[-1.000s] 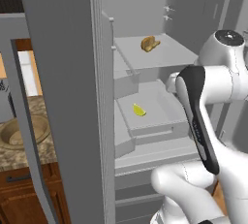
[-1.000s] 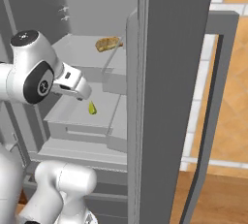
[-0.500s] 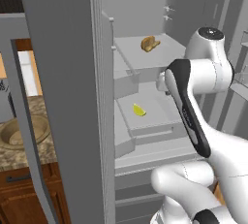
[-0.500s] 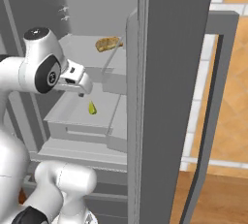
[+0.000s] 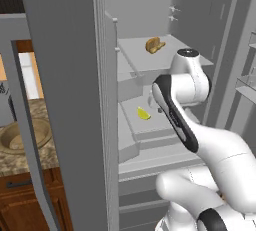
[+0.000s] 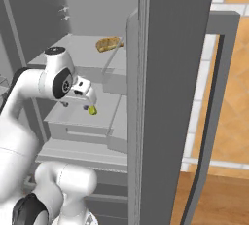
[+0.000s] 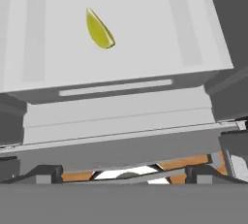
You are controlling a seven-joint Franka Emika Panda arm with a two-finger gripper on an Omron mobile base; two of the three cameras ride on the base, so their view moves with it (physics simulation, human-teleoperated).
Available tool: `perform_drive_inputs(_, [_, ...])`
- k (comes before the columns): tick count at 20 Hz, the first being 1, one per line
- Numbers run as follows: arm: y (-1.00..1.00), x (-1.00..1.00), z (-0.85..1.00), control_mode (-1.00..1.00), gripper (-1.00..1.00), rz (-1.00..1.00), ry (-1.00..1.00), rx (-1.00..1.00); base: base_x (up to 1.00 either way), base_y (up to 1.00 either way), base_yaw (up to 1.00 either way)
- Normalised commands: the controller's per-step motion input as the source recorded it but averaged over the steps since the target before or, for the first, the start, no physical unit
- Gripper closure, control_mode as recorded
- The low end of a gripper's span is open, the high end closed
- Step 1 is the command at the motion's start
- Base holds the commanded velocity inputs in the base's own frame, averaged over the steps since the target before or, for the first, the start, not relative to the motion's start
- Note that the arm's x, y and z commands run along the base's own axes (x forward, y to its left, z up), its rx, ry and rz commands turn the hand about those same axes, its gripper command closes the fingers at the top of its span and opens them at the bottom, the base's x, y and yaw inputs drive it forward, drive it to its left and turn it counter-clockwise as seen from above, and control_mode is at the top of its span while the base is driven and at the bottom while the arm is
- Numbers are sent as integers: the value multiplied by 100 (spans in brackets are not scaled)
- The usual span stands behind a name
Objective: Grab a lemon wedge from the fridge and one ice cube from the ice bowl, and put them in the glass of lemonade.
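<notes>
Now the gripper (image 6: 90, 103), jaws spread wide and empty, has been swung into the fridge (image 5: 70, 75) above the lemon wedge (image 7: 99, 29), so grasping is judged next.

Yellow lemon wedge (image 7: 99, 30) lying alone on a pale grey fridge shelf (image 7: 203, 48) — upper left, drawer fronts below

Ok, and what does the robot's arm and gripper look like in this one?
The arm is glossy white with rounded, bulging segments. A black band runs along one link, and the joints show dark grey caps and rings. The gripper is a small boxy white hand with short dark fingertips. No cables can be seen, but there are small markings on the joint caps.
</notes>
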Motion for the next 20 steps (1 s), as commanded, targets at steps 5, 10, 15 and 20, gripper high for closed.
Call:
perform_drive_inputs(5, [0, 69, -52, -100, -100, 0, 7, 0, 0, 0, 0])
perform_drive_inputs(10, [0, 33, -56, -100, -100, 0, 5, 1, 0, 0, 0])
perform_drive_inputs(15, [1, 17, -58, -100, -100, 1, 6, 1, 0, 0, 0])
perform_drive_inputs(20, [0, 10, -27, -100, -100, 6, 2, 0, 0, 0, 0])
